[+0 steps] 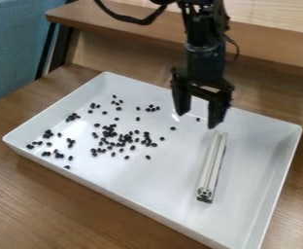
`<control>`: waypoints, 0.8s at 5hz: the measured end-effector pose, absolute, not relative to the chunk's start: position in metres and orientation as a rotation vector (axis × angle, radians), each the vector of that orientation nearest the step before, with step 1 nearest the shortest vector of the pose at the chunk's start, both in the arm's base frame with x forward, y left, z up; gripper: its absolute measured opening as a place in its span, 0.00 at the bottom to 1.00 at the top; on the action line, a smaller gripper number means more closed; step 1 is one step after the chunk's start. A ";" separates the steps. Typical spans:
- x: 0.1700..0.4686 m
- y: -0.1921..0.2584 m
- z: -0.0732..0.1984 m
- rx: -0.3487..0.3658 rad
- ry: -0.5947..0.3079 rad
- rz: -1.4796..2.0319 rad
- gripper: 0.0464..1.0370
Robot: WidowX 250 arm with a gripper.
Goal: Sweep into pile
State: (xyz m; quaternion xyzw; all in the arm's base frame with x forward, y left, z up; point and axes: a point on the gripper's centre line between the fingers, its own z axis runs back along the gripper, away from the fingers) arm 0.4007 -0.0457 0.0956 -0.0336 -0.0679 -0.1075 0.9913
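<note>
My gripper [196, 116] hangs over the back middle of the white tray, its two fingers spread apart with nothing between them. A silvery metal bar [211, 168] lies in the tray's right half, running from near the gripper toward the front, just ahead of and beside the right finger. Small black beans [122, 140] are scattered over the left and middle of the tray, densest near the middle. Looser clusters sit toward the left corner, and a few single beans lie close to the gripper.
The white tray [118, 193] has raised walls and stands on a brown wooden table [57, 209]. Behind it rises a wooden ledge [271, 46]. A blue fabric surface [14, 44] and a dark metal leg are at the upper left.
</note>
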 end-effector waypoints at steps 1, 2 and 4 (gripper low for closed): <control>0.397 -0.061 0.085 -0.074 -0.106 -0.101 0.96; 0.392 -0.070 0.073 -0.115 -0.095 0.017 0.96; 0.387 -0.089 0.042 -0.106 -0.067 0.046 0.96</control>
